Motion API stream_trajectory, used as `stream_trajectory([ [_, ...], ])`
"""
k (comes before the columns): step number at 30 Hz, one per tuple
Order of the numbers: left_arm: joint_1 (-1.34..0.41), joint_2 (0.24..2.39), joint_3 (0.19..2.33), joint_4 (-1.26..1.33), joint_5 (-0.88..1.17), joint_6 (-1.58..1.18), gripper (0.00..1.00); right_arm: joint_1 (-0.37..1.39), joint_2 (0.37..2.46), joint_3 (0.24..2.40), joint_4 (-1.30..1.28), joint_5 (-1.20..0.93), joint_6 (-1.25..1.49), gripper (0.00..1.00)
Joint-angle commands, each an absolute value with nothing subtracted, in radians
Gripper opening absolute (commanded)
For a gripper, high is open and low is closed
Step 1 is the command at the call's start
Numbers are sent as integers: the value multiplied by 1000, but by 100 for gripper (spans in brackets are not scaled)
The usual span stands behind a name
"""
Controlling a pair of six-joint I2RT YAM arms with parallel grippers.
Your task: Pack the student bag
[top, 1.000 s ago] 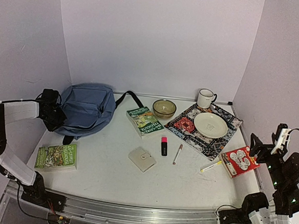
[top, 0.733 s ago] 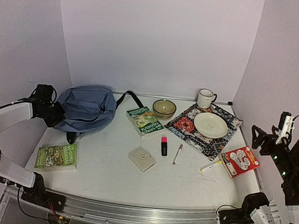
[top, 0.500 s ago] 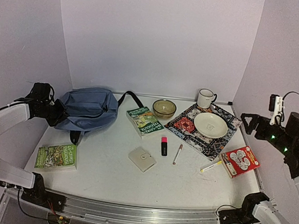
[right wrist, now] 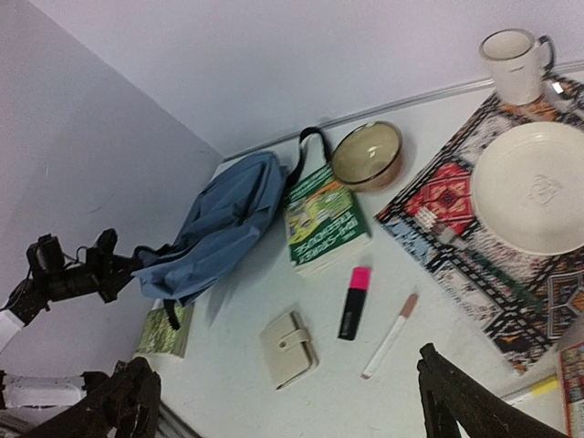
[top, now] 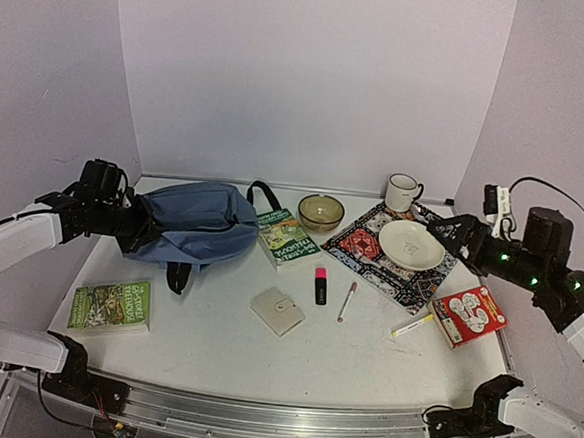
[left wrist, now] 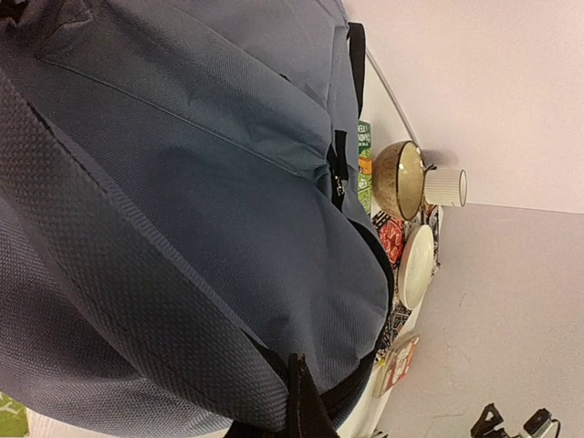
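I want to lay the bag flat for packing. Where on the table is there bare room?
Largest bare patch: the near table strip, in front of the wallet and yellow marker. A smaller one lies between the near-left green book and the wallet. Crowded: highlighter, pen and mat toward the right.

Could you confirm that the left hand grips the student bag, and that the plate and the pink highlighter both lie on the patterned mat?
Not quite: the pink highlighter lies on the bare table, left of the pen and off the patterned mat, as the top view shows. The left hand does grip the student bag, and the plate does lie on the mat.
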State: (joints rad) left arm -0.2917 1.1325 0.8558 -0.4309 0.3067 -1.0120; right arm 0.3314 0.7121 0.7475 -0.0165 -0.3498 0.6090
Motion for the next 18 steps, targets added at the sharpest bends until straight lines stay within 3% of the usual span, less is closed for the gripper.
stream_trajectory([
  [1, -374, 1067, 885, -386, 290, -1108, 0, 535, 823, 741, 119, -194, 761, 98],
  [11, -533, 1030, 782, -341, 212, -1230, 1, 865, 1214, 819, 384, -3, 947, 97],
  [18, -658, 1081, 739, -249, 213, -1265, 1, 976, 1492, 936, 507, 62, 1034, 98],
])
